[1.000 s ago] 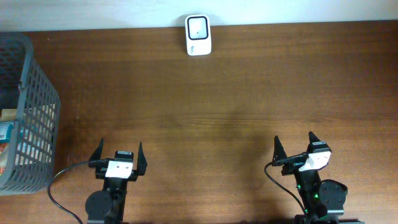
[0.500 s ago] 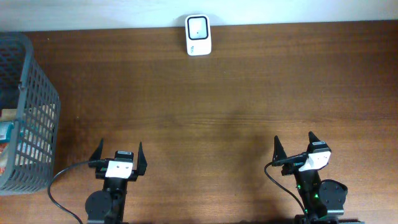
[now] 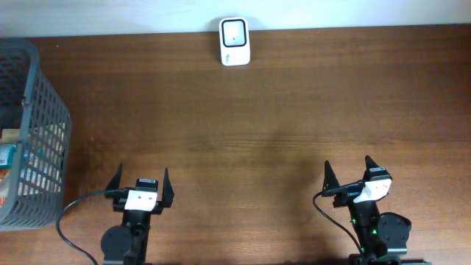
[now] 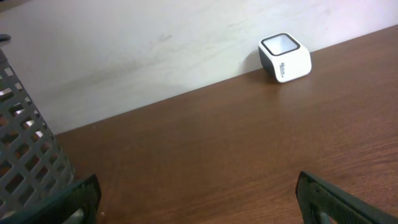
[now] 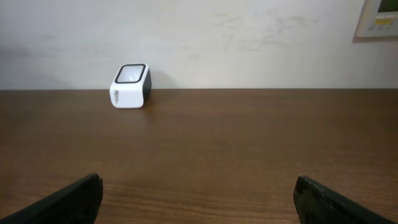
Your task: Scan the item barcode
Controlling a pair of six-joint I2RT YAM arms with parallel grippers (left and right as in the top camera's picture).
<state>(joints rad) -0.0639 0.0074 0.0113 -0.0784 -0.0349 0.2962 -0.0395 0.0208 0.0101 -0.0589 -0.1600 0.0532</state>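
Scanner (image 3: pixel 235 42) sits at the far edge of the table (image 3: pixel 294 103), right up against the pale wall, a little left of centre from overhead: a small white box with a dark-framed window facing up. Over on the left edge, the grey mesh basket (image 3: pixel 37 125) stands on the table. Inside it you can just make out packaged items (image 3: pixel 7 158) through the bars, with a touch of blue and orange. Which one carries the barcode, I can't tell from here. So the goods are in the basket, well apart from the scanner.

Down at the near edge, both arms sit low. Left tool (image 3: pixel 141 177) points up the table toward the far side, fingers spread wide, nothing between them. Its wrist view agrees: two dark fingertips at the bottom corners, bare wood between them, the basket wall at the left and the scanner far off at upper right.

Right tool (image 3: pixel 348 166) is the same story, spread wide and empty, turned slightly off square. From its wrist camera the scanner sits left of centre by the wall, and a pale wall panel (image 5: pixel 379 18) peeks in at the top right corner. A black cable (image 3: pixel 62 221) loops out from the left arm toward the near-left. Both tools are well apart from basket and scanner alike.
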